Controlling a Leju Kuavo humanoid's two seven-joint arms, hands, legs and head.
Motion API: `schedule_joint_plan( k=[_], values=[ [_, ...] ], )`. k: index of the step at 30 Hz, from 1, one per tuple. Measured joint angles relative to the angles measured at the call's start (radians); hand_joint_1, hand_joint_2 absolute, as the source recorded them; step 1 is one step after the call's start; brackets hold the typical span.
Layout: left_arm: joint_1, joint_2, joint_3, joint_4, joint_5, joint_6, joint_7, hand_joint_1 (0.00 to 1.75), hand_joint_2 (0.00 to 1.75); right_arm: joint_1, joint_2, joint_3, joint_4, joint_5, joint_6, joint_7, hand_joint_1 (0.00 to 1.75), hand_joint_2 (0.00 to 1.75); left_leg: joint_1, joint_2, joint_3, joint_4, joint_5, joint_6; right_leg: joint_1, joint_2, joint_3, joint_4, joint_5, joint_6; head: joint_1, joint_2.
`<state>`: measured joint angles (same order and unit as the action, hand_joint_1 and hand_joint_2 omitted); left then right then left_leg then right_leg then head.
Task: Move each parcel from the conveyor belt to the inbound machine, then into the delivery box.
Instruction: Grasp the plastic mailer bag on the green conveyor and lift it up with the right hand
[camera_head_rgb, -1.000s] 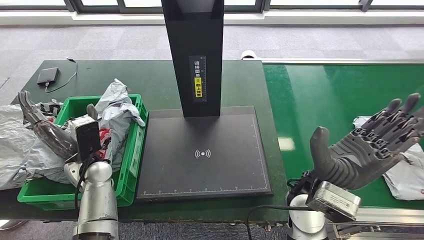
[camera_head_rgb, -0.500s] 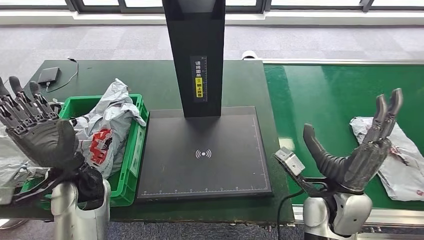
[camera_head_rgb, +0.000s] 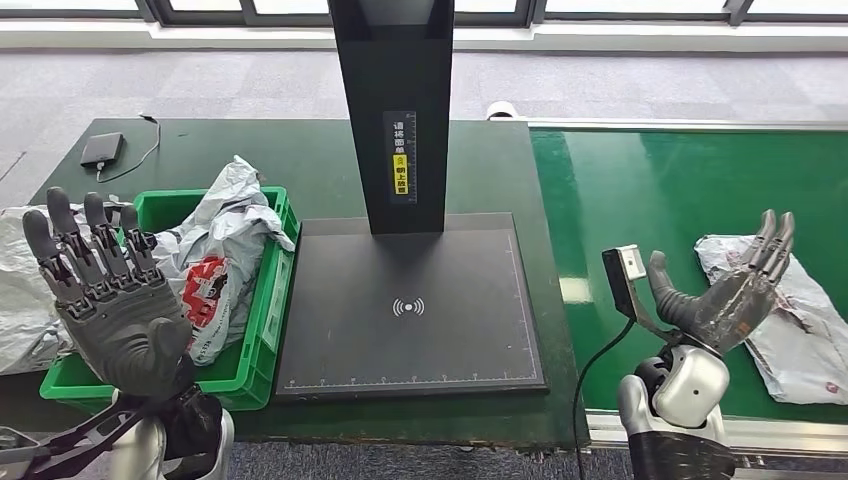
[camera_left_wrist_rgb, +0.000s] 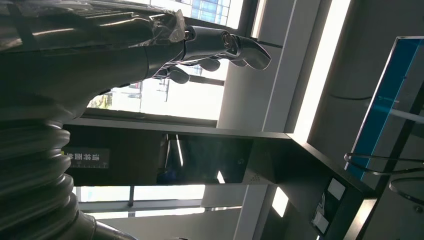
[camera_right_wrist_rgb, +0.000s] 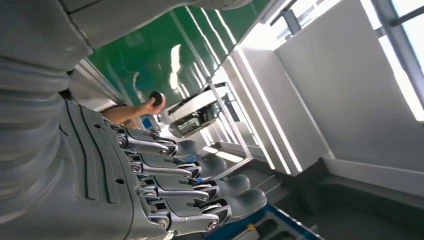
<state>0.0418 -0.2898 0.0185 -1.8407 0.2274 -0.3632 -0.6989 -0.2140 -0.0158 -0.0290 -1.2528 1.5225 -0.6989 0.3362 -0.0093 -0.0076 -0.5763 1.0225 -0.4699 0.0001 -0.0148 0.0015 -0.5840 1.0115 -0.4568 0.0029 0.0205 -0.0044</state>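
Note:
A grey plastic parcel (camera_head_rgb: 795, 315) lies on the green conveyor belt (camera_head_rgb: 680, 180) at the right. My right hand (camera_head_rgb: 730, 292) is raised just left of it, fingers straight and apart, holding nothing; the right wrist view shows the same hand (camera_right_wrist_rgb: 165, 185) empty. The black scanning plate (camera_head_rgb: 405, 345) of the inbound machine lies in the middle under its dark column (camera_head_rgb: 392, 110). The green delivery box (camera_head_rgb: 268, 300) at the left holds crumpled grey parcels (camera_head_rgb: 225, 245). My left hand (camera_head_rgb: 110, 300) is lifted in front of the box, fingers spread, empty.
A black device with a cable (camera_head_rgb: 102, 150) lies at the table's far left corner. More grey bags (camera_head_rgb: 20, 290) are heaped left of the box. In the right wrist view a person's arm (camera_right_wrist_rgb: 132, 110) holds a small dark object in the distance.
My left hand came up out of the box and now stands with fingers spread. My right hand dropped lower and turned edge-on beside the parcel on the belt.

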Motion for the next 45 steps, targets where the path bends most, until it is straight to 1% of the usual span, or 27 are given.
schedule_joint_plan(
  k=[5, 8, 9, 11, 13, 14, 16, 18, 22, 24, 28, 35, 45],
  values=[
    [0.0, 0.0, -0.009, 0.0, -0.002, 0.0, 0.0, 0.0, 1.75, -0.012, -0.045, 0.041, 0.043, 0.0, 0.0, 0.008, 0.0, 1.75, 0.0, -0.001, -0.001, 0.0, 0.001, 0.0, 0.0, -0.001, 0.0, 0.0, 0.0, 0.0, 0.0, 0.0],
    [0.0, 0.0, -0.015, 0.002, -0.021, 0.003, 0.0, 0.0, 1.75, -0.029, -0.069, 0.081, 0.092, 0.0, 0.0, 0.084, 0.0, 1.75, 0.0, -0.001, -0.001, 0.0, 0.001, 0.0, 0.0, -0.001, 0.0, 0.0, 0.0, 0.0, 0.0, 0.0],
    [0.001, 0.001, -0.02, 0.002, -0.03, 0.008, 0.0, 0.0, 1.75, -0.035, -0.076, 0.092, 0.117, 0.0, 0.0, 0.096, 0.0, 1.75, 0.0, -0.001, -0.001, 0.0, 0.001, 0.0, 0.0, -0.001, 0.0, 0.0, 0.0, 0.0, 0.0, 0.0],
    [0.002, 0.002, -0.033, 0.003, -0.043, 0.021, 0.0, 0.0, 1.75, -0.046, -0.084, 0.094, 0.166, 0.0, 0.0, 0.066, 0.0, 1.75, 0.0, -0.002, -0.001, 0.0, 0.001, 0.0, 0.0, -0.002, 0.0, 0.0, 0.0, 0.0, 0.0, 0.0],
    [0.005, 0.002, -0.043, 0.003, -0.055, 0.038, 0.0, 0.0, 1.75, -0.062, -0.086, 0.065, 0.221, 0.0, 0.0, 0.005, 0.0, 1.75, 0.0, -0.002, -0.001, 0.0, 0.001, 0.0, 0.0, -0.001, 0.0, 0.0, 0.0, 0.0, 0.0, 0.0],
    [0.008, 0.002, -0.046, 0.002, -0.062, 0.049, 0.0, 0.0, 1.75, -0.073, -0.086, 0.036, 0.258, -0.001, 0.0, -0.031, 0.0, 1.75, 0.0, -0.002, -0.001, 0.001, 0.001, 0.001, 0.0, -0.002, 0.0, 0.0, 0.0, 0.0, 0.0, 0.0],
    [0.014, 0.002, -0.052, 0.0, -0.076, 0.068, 0.0, 0.0, 1.75, -0.102, -0.085, -0.047, 0.343, -0.002, 0.0, -0.09, 0.0, 1.75, 0.0, -0.003, -0.001, 0.001, 0.001, 0.001, 0.0, -0.003, 0.0, 0.0, 0.0, 0.001, 0.0, 0.0],
    [0.019, 0.003, -0.055, -0.002, -0.088, 0.082, 0.0, 0.0, 1.75, -0.136, -0.084, -0.133, 0.434, -0.003, 0.0, -0.116, 0.0, 1.75, 0.0, -0.003, -0.002, 0.001, 0.001, 0.001, -0.001, -0.003, 0.001, 0.0, 0.0, 0.001, 0.0, 0.0],
    [0.028, 0.003, -0.057, -0.01, -0.118, 0.101, 0.0, 0.0, 1.75, -0.204, -0.083, -0.251, 0.612, -0.002, 0.0, -0.096, 0.0, 1.75, -0.001, -0.002, -0.002, 0.001, 0.001, 0.002, -0.001, -0.001, 0.0, 0.0, 0.0, 0.001, 0.0, 0.0],
    [0.029, 0.003, -0.059, -0.011, -0.127, 0.109, 0.0, 0.0, 1.75, -0.23, -0.083, -0.289, 0.686, -0.002, 0.005, -0.079, 0.0, 1.75, 0.0, -0.002, -0.002, 0.001, 0.001, 0.002, 0.0, -0.002, 0.0, 0.0, 0.0, 0.001, 0.0, 0.0],
    [0.034, 0.003, -0.06, -0.011, -0.131, 0.114, 0.0, 0.0, 1.75, -0.262, -0.082, -0.35, 0.789, -0.001, 0.048, -0.053, 0.0, 1.75, 0.0, -0.002, -0.002, 0.001, 0.001, 0.001, 0.0, -0.002, 0.0, 0.0, 0.0, 0.001, 0.0, 0.0],
    [0.056, 0.003, -0.06, -0.012, -0.133, 0.113, 0.0, 0.0, 1.75, -0.283, -0.082, -0.405, 0.864, -0.001, 0.068, -0.043, 0.0, 1.75, 0.0, -0.002, -0.002, 0.001, 0.001, 0.001, 0.0, -0.002, -0.001, 0.0, 0.0, 0.001, 0.0, 0.0],
    [0.077, 0.002, -0.061, -0.015, -0.147, 0.119, 0.0, 0.0, 1.75, -0.294, -0.082, -0.417, 0.895, 0.0, 0.09, -0.006, 0.0, 1.75, 0.0, -0.002, -0.002, 0.001, 0.001, 0.002, 0.0, -0.002, -0.001, 0.0, 0.0, 0.001, 0.0, 0.0]
  ],
)
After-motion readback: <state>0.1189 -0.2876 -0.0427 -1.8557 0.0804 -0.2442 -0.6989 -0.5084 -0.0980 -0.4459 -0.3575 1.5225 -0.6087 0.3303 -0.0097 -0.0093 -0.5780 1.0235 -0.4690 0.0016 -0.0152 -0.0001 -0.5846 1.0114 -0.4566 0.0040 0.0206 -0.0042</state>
